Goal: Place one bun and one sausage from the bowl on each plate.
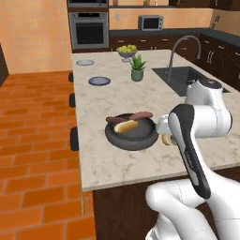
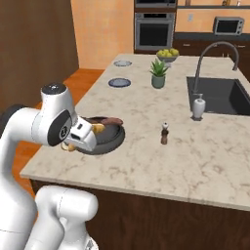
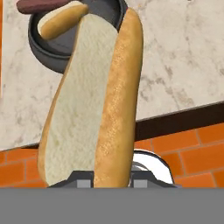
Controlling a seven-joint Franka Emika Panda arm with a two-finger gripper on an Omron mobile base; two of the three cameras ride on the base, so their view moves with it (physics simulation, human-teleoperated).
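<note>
I have a bun [image 3: 94, 100] clamped in the gripper [image 3: 105, 179], hanging just off the bowl [image 1: 131, 136] near the worktop's [image 2: 195, 161] front edge. The bowl holds another bun [image 1: 125, 126] and dark sausages [image 1: 140, 115]. I judge I should lift it clear, then carry it steadily along the left edge to the blue-grey plate [image 1: 99, 81] or the pale plate [image 1: 85, 62] beyond, both well apart from me. The potted plant [image 1: 137, 68], pepper mill [image 2: 165, 134] and tap [image 2: 210, 58] sit off that route.
</note>
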